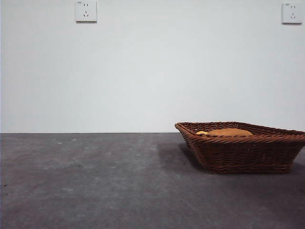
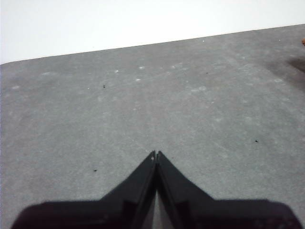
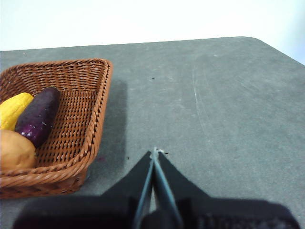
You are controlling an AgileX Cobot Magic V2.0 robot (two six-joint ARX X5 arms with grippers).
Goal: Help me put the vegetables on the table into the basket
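The brown wicker basket (image 1: 248,155) stands on the grey table (image 1: 95,181) at the right. Over its rim in the front view only the top of the orange-brown potato (image 1: 229,132) and a sliver of yellow corn (image 1: 202,132) show. The right wrist view looks into the basket (image 3: 83,124): the corn (image 3: 13,109), the dark purple eggplant (image 3: 39,116) and the potato (image 3: 15,151) lie side by side inside. My right gripper (image 3: 154,153) is shut and empty, beside the basket. My left gripper (image 2: 156,155) is shut and empty over bare table (image 2: 143,109).
A white wall with two sockets (image 1: 86,10) backs the table. The rounded table corner (image 3: 252,40) shows in the right wrist view. Neither arm appears in the front view.
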